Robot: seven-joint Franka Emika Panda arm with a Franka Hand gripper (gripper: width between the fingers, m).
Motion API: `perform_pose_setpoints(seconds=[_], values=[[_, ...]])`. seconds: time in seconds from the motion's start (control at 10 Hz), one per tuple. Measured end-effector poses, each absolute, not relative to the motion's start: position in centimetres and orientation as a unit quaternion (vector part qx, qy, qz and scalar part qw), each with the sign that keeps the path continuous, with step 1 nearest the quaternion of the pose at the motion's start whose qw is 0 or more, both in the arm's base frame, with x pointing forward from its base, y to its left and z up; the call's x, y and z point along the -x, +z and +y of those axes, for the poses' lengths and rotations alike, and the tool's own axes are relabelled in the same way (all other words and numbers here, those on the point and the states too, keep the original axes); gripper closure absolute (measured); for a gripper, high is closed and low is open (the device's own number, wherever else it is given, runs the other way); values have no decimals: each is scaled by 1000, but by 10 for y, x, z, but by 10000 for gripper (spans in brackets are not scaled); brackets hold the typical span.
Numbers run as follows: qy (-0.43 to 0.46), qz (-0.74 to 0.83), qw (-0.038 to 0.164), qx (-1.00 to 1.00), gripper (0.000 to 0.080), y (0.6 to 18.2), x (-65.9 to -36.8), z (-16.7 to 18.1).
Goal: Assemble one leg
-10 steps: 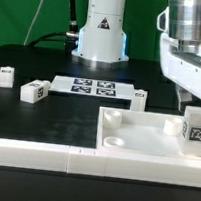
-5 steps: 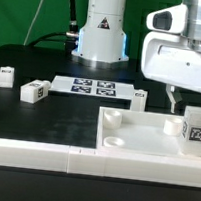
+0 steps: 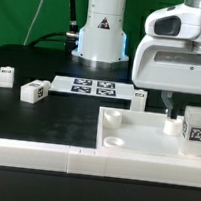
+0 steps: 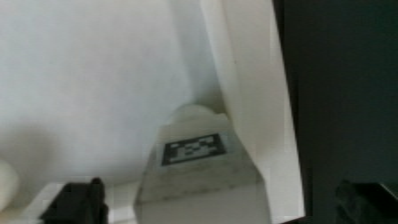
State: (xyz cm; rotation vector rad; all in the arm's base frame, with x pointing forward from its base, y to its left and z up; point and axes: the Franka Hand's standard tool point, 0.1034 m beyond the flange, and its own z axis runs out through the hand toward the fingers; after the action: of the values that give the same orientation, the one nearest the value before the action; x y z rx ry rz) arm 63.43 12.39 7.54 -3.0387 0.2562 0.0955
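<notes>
Wrist view: leg (image 4: 192, 150) between open jaws.

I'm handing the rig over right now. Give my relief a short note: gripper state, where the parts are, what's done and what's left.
Gripper: above the panel's near corner on the exterior view's right; its fingers look apart in the wrist view and hold nothing.
Panel: lies flat at the front, sockets up.
Tagged leg: stands at the panel's edge on the exterior view's right, just under the wrist camera.
Spare legs: loose on the table, the exterior view's left.
Marker board: mid-table.
Done: arm brought over the leg.
Left: grasp it, screw it into its socket.
</notes>
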Motion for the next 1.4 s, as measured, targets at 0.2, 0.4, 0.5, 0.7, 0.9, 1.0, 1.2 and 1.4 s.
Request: perform_pose_setpoints(seconds=[0.2,0.4,0.5,0.7,0.9,1.0,1.2,1.4], values=[[29,33,48,998,151,75,-635,116],[29,37,48,998,190,75,-635,116],[29,37,48,998,359,75,-635,116],[29,40,48,998,512,75,-635,116],[29,50,48,997,508,75,-635,116],[28,89,50,994,508,75,-636,116],[32,210,57,975,508,75,-637,115],[38,302,57,951,508,75,-637,118]])
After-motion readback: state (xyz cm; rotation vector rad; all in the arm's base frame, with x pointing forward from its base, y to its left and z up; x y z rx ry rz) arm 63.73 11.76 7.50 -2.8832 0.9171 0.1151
